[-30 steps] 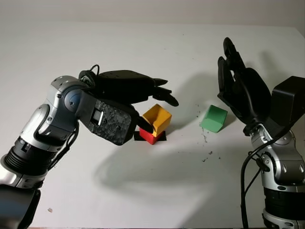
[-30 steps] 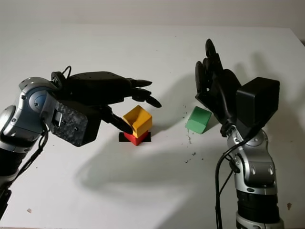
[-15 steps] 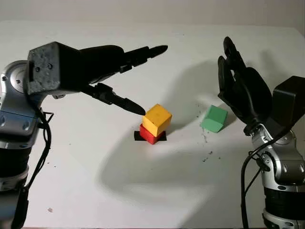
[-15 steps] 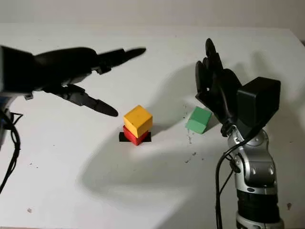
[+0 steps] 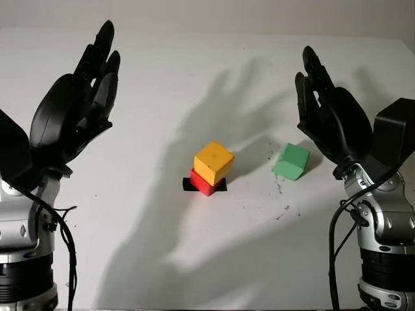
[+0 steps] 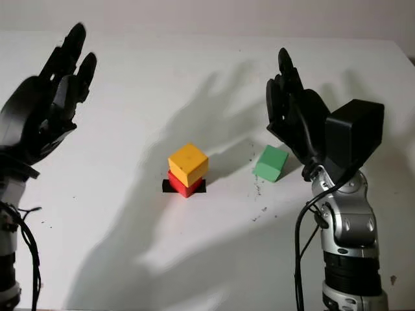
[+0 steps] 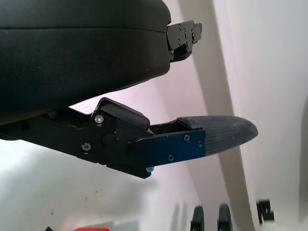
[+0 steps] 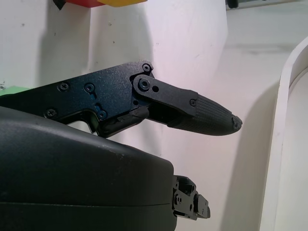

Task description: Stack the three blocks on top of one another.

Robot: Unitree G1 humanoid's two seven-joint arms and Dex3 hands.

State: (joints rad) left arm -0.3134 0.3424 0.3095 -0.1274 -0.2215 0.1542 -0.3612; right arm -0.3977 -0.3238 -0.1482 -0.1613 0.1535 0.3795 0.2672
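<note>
A yellow block sits, turned a little, on top of a red block near the middle of the white table; a black patch lies under the red one. A green block lies alone to their right. My left hand is open, raised well to the left of the stack. My right hand is open, raised just right of and above the green block. The right wrist view catches the edges of the red block and the yellow block.
Dark specks are scattered on the table below the green block. The hands throw broad shadows over the table's middle and front.
My left hand let go of the yellow block, leaving it on the red one, then swung up and away to the left. The right hand barely moved.
</note>
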